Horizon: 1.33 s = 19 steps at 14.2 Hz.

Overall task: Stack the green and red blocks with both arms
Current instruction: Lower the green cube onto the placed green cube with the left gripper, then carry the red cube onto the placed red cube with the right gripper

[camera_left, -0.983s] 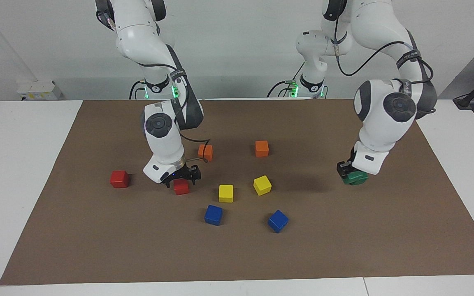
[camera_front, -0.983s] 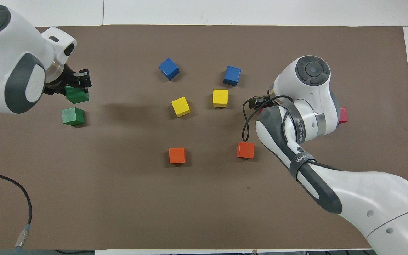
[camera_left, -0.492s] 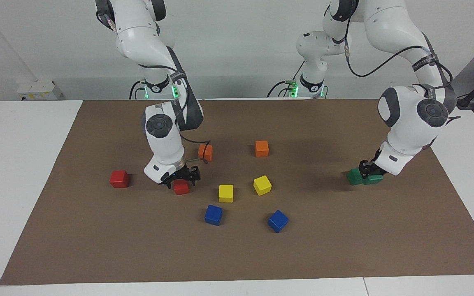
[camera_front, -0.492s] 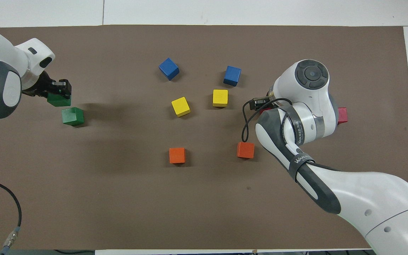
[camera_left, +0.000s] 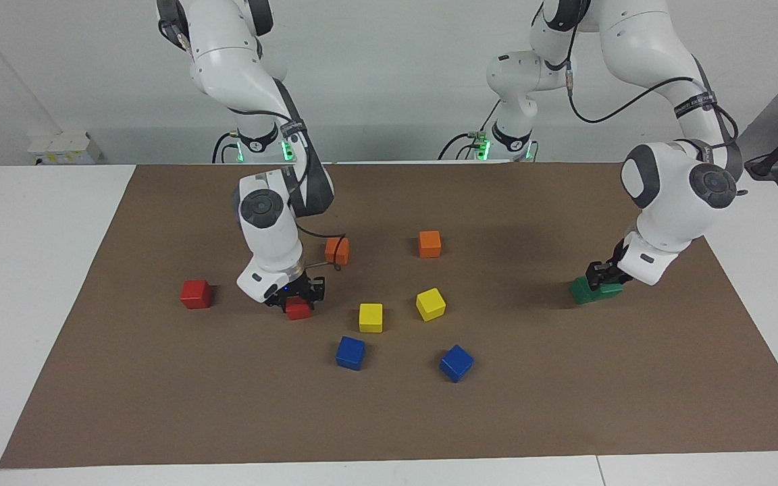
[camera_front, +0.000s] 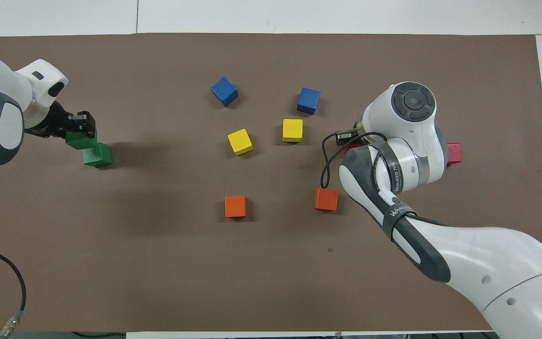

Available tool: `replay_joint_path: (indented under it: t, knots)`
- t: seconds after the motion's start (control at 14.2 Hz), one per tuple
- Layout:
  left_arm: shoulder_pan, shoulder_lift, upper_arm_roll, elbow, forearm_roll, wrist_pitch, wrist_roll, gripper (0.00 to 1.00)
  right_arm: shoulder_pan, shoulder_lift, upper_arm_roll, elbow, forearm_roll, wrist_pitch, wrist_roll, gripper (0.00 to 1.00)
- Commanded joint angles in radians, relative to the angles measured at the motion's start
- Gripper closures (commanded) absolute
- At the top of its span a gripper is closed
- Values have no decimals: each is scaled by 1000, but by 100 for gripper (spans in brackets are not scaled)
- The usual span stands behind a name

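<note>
On a matte brown mat (camera_left: 159,378) lie small glossy cubes with crisp edges. Nearest the robots sit two orange cubes (camera_front: 235,206) (camera_front: 326,199). Next out, toward the left arm's end, the left gripper (camera_left: 604,275) is clamped on a green block (camera_left: 606,291) that sits low, tilted and touching the second green block (camera_front: 97,155); whether it rests on that one or beside it I cannot tell. The overhead view shows both green blocks apart in outline, while the facing view merges them into one dark green shape. Toward the right arm's end, the right gripper (camera_left: 296,295) is down at the mat, its fingers closing on a red block (camera_left: 299,309). Overhead, the white wrist hides this gripper and almost all of its block; only the facing view shows them. The other red block (camera_left: 196,293) lies on the mat near it. Two yellow cubes (camera_front: 240,141) (camera_front: 292,130) sit mid-mat, and farthest out are two blue cubes (camera_front: 224,91) (camera_front: 308,100)
</note>
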Motion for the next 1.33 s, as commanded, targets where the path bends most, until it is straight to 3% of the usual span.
replay_joint_path:
  t: [0.0, 0.28, 0.56, 0.77, 0.91, 1.26]
  knots:
    - [12, -42, -3, -50, -11, 25, -10, 98, -12, -6, 4, 4, 11, 9, 24, 100]
    - [12, -59, -3, -110, -11, 83, -2, 98, -78, -35, -7, 164, -6, -169, 21, 100]
    - [14, -68, 0, -131, -10, 94, 24, 98, -182, -111, -9, 167, -31, -186, -85, 100]
    - [23, -73, 0, -144, -10, 94, 33, 98, -268, -170, -7, 134, -31, -233, -209, 100]
    - [27, -74, 0, -153, -10, 98, 38, 98, -307, -227, -5, 46, -31, -235, -243, 100]
    - [31, -74, -2, -153, -10, 101, 52, 98, -331, -293, -5, -98, -28, -156, -245, 100]
